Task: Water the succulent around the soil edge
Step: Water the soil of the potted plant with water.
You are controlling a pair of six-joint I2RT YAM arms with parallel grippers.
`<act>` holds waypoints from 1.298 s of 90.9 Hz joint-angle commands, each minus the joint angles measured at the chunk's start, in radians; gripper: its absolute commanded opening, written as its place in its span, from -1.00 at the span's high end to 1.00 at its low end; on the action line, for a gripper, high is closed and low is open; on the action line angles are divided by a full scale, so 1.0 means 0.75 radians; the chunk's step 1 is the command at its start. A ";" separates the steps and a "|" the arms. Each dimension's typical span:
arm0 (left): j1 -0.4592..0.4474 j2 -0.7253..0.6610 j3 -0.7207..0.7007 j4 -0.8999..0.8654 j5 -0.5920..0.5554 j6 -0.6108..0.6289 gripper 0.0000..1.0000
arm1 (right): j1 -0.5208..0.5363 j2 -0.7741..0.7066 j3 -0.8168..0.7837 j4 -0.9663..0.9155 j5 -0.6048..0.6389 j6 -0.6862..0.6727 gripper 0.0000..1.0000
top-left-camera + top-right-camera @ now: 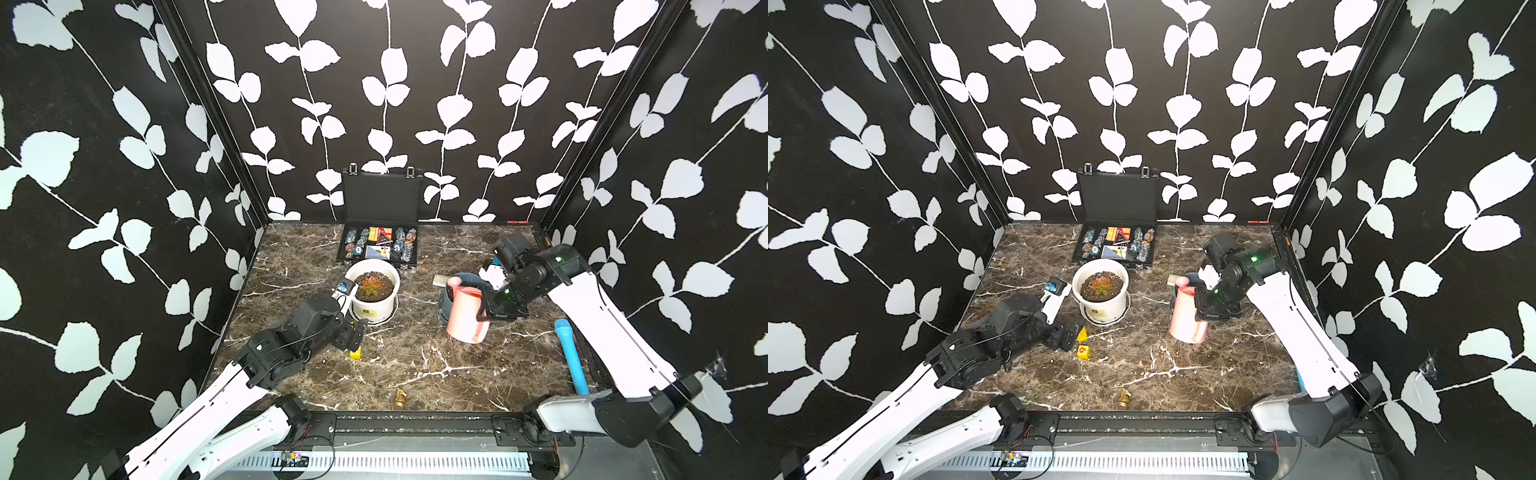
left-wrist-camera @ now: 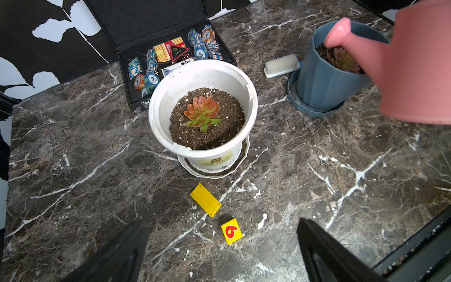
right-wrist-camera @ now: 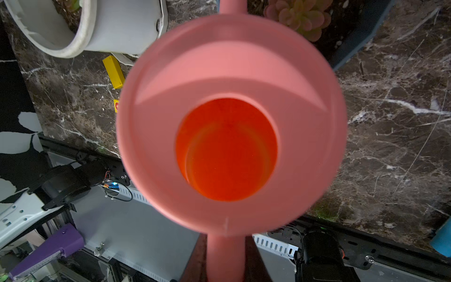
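Note:
A pink watering can [image 1: 467,309] [image 2: 415,68] hangs off the table. My right gripper [image 3: 225,263] is shut on its handle. Its spout [image 2: 341,34] reaches over the near rim of a blue pot [image 2: 322,80], above the soil beside a pale succulent [image 2: 343,59] [image 3: 300,17]. I see no water stream. A second, orange-green succulent [image 1: 369,286] [image 2: 202,113] grows in a white pot [image 1: 374,309] [image 2: 161,109] at centre. My left gripper [image 1: 356,332] [image 2: 220,223] stands open and empty in front of the white pot, well above the table.
An open black case of poker chips [image 1: 380,245] stands behind the white pot. A white brush [image 1: 439,279] lies by the blue pot. Two yellow blocks [image 2: 205,200] [image 2: 231,234] lie under my left gripper. A blue cylinder [image 1: 571,357] lies at right, a gold chess piece [image 1: 400,397] near the front edge.

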 commanded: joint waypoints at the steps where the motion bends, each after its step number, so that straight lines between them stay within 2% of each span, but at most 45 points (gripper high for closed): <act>1: 0.009 -0.011 -0.001 0.013 0.015 -0.001 -0.97 | -0.040 -0.004 0.056 0.023 -0.078 -0.004 1.00; 28: 0.011 -0.007 -0.002 0.013 0.022 -0.001 -0.97 | -0.142 0.005 0.041 0.044 -0.170 0.012 1.00; 53: 0.012 -0.003 -0.003 0.011 0.031 -0.001 -0.97 | -0.230 -0.067 -0.074 0.113 -0.266 0.068 1.00; 76: 0.013 -0.003 0.000 0.008 0.044 0.001 -0.97 | -0.338 -0.179 -0.204 0.144 -0.277 0.096 1.00; 118: 0.014 -0.008 -0.001 0.010 0.051 0.000 -0.97 | -0.368 -0.403 -0.409 0.130 -0.251 0.112 1.00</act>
